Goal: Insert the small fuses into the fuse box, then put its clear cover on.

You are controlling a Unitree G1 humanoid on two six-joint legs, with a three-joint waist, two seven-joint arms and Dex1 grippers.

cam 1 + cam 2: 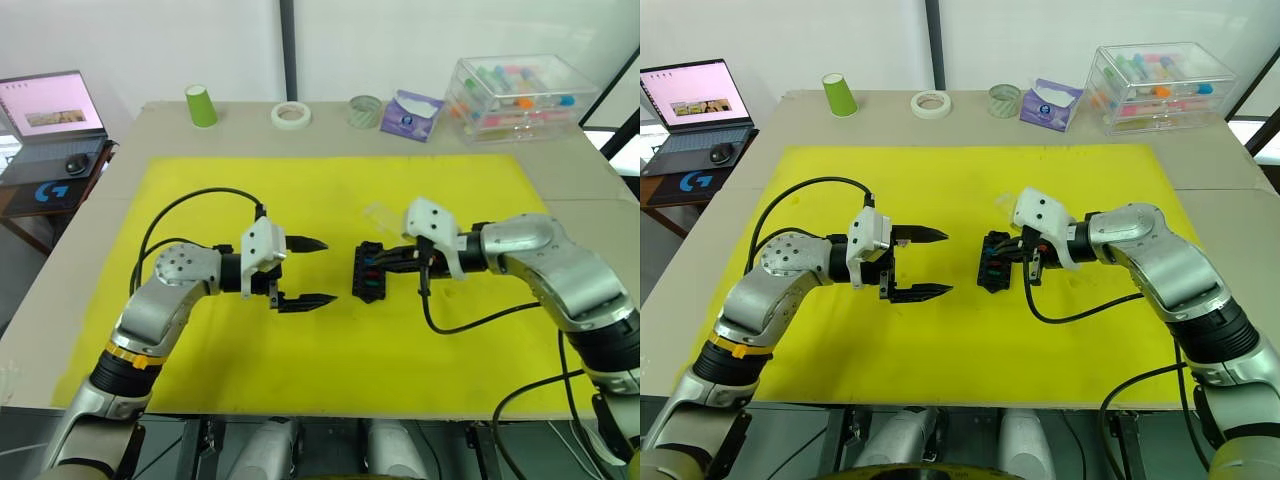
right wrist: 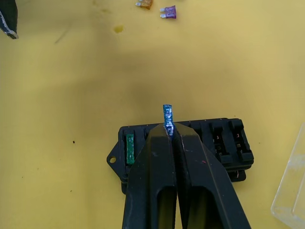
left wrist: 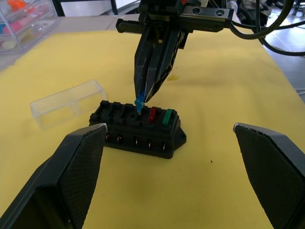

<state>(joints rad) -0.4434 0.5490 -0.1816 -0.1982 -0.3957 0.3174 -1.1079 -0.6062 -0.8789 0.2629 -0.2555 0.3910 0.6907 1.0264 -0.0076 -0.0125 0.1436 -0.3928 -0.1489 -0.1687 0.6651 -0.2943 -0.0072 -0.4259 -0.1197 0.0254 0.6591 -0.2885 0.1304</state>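
The black fuse box point(image 1: 368, 274) lies at the middle of the yellow mat point(image 1: 200, 190). A red fuse point(image 3: 153, 115) and a teal fuse point(image 3: 167, 117) stand in its slots. My right gripper point(image 2: 171, 132) is shut on a blue fuse point(image 2: 167, 117), whose lower end is at a slot beside the red one. My left gripper point(image 1: 312, 271) is open a short way to the left of the box, holding nothing. The clear cover point(image 3: 66, 102) lies on the mat just behind the box. A purple fuse point(image 2: 169, 12) and a brown fuse point(image 2: 144, 4) lie loose on the mat.
Along the table's far edge stand a green cup point(image 1: 201, 105), a tape roll point(image 1: 291, 115), a small clear cup point(image 1: 365, 110), a purple packet point(image 1: 410, 113) and a large clear storage box point(image 1: 520, 95). A laptop point(image 1: 50, 110) sits on a side table at the left.
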